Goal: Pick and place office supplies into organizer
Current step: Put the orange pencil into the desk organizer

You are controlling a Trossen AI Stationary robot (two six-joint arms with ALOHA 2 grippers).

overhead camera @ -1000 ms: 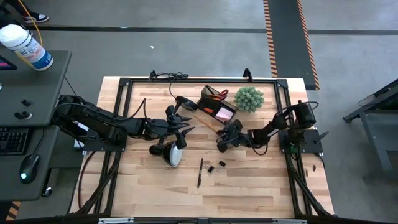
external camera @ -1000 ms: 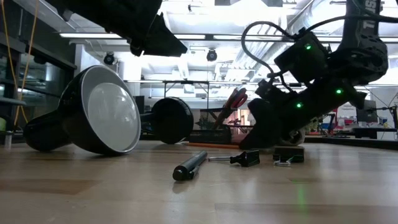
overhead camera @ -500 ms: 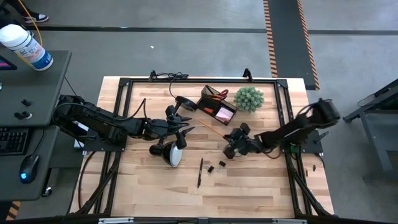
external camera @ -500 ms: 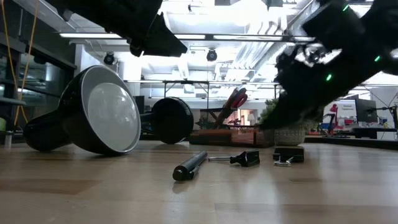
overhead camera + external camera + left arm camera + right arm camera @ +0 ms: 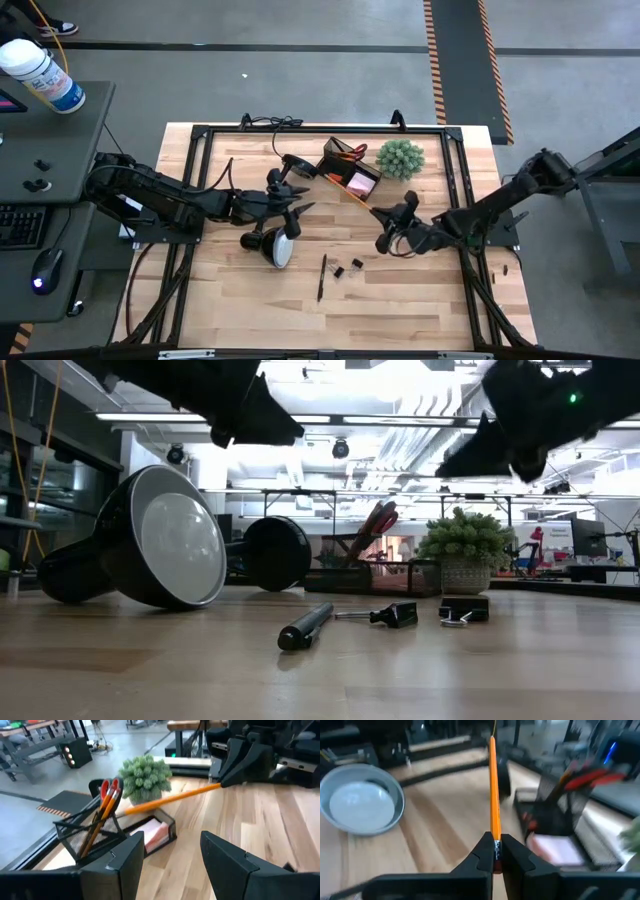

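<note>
My right gripper [image 5: 386,226] hangs above the table's middle right, shut on an orange pencil [image 5: 172,798]. The pencil's free end points toward the organizer [image 5: 345,170], a dark mesh caddy at the far middle. Orange-handled scissors [image 5: 109,790] stand in its cup and a pink pad [image 5: 152,832] lies in its tray. A black pen [image 5: 322,278] and two black binder clips [image 5: 340,270] lie on the wood nearer the front. My left gripper [image 5: 170,860] waits open left of the organizer, above the lamp. My right gripper pinches the pencil's near end [image 5: 496,849] between its two fingertips. The pencil sticks straight out ahead of the fingers [image 5: 482,851], in line with them, toward the organizer. It is lifted clear of the table and lies nearly level.
A black desk lamp lies tipped over, its head [image 5: 280,246] at the table's middle left and its round base [image 5: 292,165] beside the organizer. A green spiky plant ball [image 5: 400,158] stands right of the organizer. Bare wood lies along the near edge.
My right gripper has risen from the table and drawn back toward the table's right edge, staying shut. The pencil has come up with it off the wood. In the low view the gripper has cleared the plant, which now shows.
</note>
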